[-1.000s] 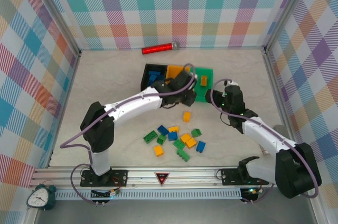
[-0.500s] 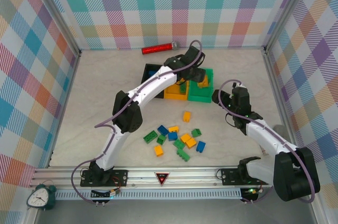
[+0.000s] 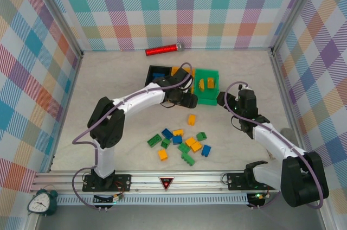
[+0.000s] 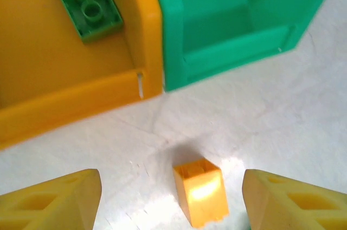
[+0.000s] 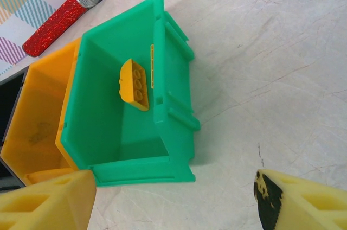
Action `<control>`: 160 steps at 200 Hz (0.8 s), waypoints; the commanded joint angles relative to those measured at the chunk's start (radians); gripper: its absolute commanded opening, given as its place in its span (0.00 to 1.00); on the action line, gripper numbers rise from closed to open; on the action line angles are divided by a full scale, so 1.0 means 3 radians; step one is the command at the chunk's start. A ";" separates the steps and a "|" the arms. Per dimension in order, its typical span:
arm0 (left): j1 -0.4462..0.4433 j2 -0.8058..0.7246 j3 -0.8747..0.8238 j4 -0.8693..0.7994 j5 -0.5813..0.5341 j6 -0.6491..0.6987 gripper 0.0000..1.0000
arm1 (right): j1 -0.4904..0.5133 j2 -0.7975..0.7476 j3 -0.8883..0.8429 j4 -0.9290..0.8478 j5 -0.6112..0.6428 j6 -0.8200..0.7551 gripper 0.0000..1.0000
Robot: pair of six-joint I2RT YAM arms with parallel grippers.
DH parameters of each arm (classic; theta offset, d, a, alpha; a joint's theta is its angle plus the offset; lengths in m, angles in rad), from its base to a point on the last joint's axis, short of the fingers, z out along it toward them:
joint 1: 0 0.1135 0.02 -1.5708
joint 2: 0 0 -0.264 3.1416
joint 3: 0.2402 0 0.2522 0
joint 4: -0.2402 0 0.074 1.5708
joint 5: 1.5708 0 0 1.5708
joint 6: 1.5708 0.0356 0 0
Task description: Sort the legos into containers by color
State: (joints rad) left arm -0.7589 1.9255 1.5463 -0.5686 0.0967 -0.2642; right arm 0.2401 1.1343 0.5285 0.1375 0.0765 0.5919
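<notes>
Left hand (image 4: 172, 204) withdrawn from green bin (image 3: 206, 100), fingers apart, empty; 2 yellow legos (image 3: 211, 82) inside now, was 1. Right hand (image 5: 173, 203) apart, empty. Drop done.

Both arms stretch forward, left claw (image 4: 172, 186) pointing down and right claw (image 5: 176, 186) tilted more sideways, jaws apart

Bright, even overhead light; shadows soft. Left wrist view blurred throughout, with glare on the brick (image 4: 199, 191) at 6 o'clock. Right wrist view sharp.

White arms (image 3: 143, 98), black joints (image 3: 106, 127) (purple cables (image 3: 75, 142))
</notes>
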 commanded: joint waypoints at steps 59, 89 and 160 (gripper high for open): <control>-0.0308 0.0177 -0.0039 -0.0200 0.0088 0.0141 0.68 | -0.0023 0.0106 -0.0021 0.0129 -0.0096 0.0034 0.77; -0.0360 0.0356 0.0072 -0.0384 -0.0090 0.0138 0.67 | -0.0023 0.0108 -0.0019 0.0140 -0.0125 0.0039 0.77; -0.0405 0.0617 0.0224 -0.0514 -0.0229 0.0139 0.59 | -0.0025 0.0126 -0.0013 0.0146 -0.0132 0.0046 0.77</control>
State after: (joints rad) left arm -0.8703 2.0945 1.5780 -0.6804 0.0536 -0.2371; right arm 0.2401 1.1645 0.5285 0.1421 0.0505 0.5949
